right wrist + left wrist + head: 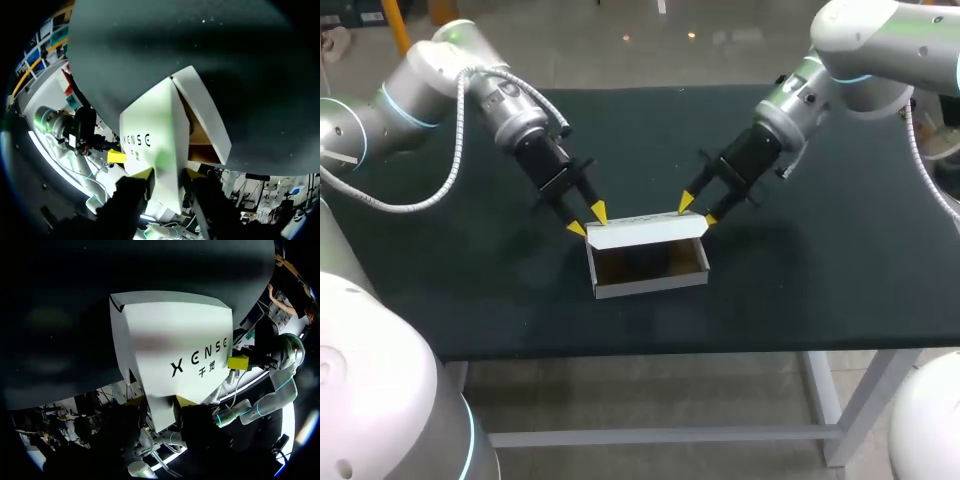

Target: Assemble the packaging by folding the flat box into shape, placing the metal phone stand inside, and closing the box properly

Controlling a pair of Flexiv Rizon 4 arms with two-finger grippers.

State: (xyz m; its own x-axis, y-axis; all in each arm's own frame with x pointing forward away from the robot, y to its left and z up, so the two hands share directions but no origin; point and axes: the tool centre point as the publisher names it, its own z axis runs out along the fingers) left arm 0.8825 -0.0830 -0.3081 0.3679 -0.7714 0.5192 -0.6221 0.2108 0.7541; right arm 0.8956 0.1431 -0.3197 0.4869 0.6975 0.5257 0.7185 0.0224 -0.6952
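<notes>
L gripper [160, 406]: fingers part open around the lid [175, 345] at one top corner, one yellow tip at the outer face, the other at the end edge.
R gripper [167, 175]: likewise part open around the other top corner, flap running straight out betw. the tips.
Box [650, 285]: folded up and open-topped, mid-table [800, 300] betw. left and right edges, nearer the near edge than the far one.
Lid pose: standing up off the box's far wall, a gripper at each end.
Inside: dark patch [642, 262] on the box floor, maybe the stand; can't tell.
Step (judged): closing, i.e. swing the lid down toward the table's near edge, over the opening.
Progress (judged): late; forming done, lid not yet down.
Doing it well: move both wrists together at the same rate, on an arc about the hinge at the far wall; no straight pull.
Grip: keep it light, since cardboard prob. creases at the contact points.
Skew: keep the top edge parallel to the box's front wall, else one corner prob. lands outside.
Base: nothing pins it, so drag toward the near edge prob. slides the whole box; push down, not forward.
Release: let go before the tips get trapped under the lid, then press flat from above.
</notes>
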